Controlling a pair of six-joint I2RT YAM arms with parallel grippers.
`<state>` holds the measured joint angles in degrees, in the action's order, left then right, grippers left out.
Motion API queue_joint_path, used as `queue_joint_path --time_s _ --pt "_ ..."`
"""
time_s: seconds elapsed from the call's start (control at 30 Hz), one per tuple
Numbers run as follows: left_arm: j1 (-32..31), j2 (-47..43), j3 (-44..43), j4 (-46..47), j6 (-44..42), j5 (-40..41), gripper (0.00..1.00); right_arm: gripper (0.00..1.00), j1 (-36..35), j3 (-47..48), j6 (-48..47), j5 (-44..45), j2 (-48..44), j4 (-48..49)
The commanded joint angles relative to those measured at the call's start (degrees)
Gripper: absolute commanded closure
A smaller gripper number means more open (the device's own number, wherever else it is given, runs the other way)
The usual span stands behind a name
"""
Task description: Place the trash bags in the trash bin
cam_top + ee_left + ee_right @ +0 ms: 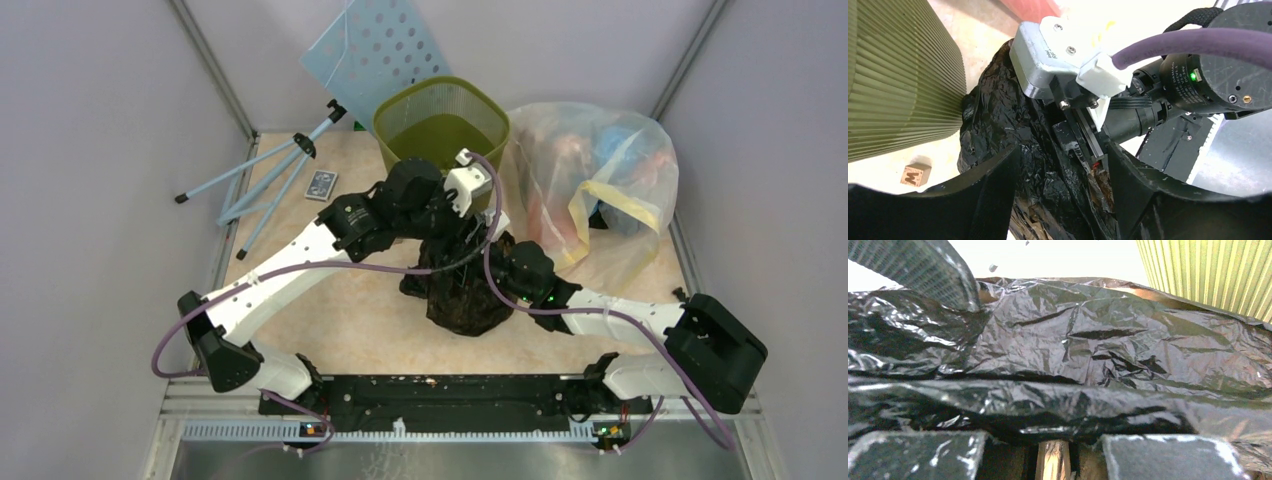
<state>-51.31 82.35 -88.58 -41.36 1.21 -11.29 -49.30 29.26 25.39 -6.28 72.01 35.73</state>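
Well, from my console the black bag [465, 300] is not in the bin [395, 140] — it sits bunched on the tabletop just short of it, and both arms meet over the heap. The right gripper [1048, 452] is clenched narrowly on a fold of the film. In its own camera the two pads sit close together at the bottom edge with a shiny strip pinched between them. Crinkled plastic rises ahead of the jaws and fills nearly the whole view, and beyond it, up and to the right, the bin's ribbed olive wall shows. The left gripper [1062, 150] is released — its fingers [993, 190] stand wide apart, straddling a ridge of the bag and the right arm's fingers, which reach into the plastic between them. I cannot tell whether either left pad presses the film. Left of the left jaws stands the bin wall, and the bag seems to touch it. A small wooden block [916, 174] lies on the table below that wall. Right of the right jaws, seen from overhead, sits a clear bag [590, 180] of rubbish.
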Motion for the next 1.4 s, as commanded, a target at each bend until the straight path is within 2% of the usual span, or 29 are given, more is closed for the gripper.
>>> queue_joint_path --time_s 0.0,0.1,0.27,0.4,0.5,0.8,0.83,0.93,1.1,1.23,1.37 --pt "2.0 -4.1 -0.7 1.0 1.9 2.4 0.31 0.84 -0.3 0.0 0.3 -0.7 -0.6 2.8" --pt "3.3 -6.1 0.0 2.8 2.9 -0.5 0.32 0.84 -0.3 0.0 0.4 -0.8 -0.5 2.8" --pt "3.6 -5.4 -1.6 0.3 1.7 0.2 0.37 0.84 -0.3 -0.1 0.5 -1.0 -0.2 2.8" --pt "3.6 -3.5 -2.2 -1.4 0.0 -3.6 0.25 0.84 -0.3 0.0 0.5 -1.0 0.0 2.6" --pt "3.6 -2.2 -2.8 -2.3 -0.6 -4.7 0.25 0.84 -0.3 0.2 0.5 -1.1 0.3 2.4" --pt "3.6 1.2 -4.0 -4.6 -2.7 -5.1 0.48 0.84 -0.3 0.1 0.3 -0.6 0.1 1.6" --pt "3.6 1.3 -4.0 -4.7 -2.8 -5.5 0.55 0.84 -0.3 0.1 0.3 -0.5 0.1 1.4" --pt "3.6 2.1 -4.0 -5.2 -3.0 -5.7 0.99 0.84 -0.3 0.0 0.5 0.0 0.2 1.5" --pt "3.6 1.1 -3.5 -2.4 -1.3 -4.0 1.00 0.87 -0.3 -1.8 2.2 3.0 0.6 3.6" --pt "4.0 -2.1 -1.5 2.5 3.1 -1.7 1.00 0.87 -0.3 -4.0 4.2 3.5 1.8 7.3" --pt "4.9 -6.2 3.1 10.0 7.1 -4.5 1.00 0.85 -0.4 -4.3 5.0 1.0 6.1 11.2"
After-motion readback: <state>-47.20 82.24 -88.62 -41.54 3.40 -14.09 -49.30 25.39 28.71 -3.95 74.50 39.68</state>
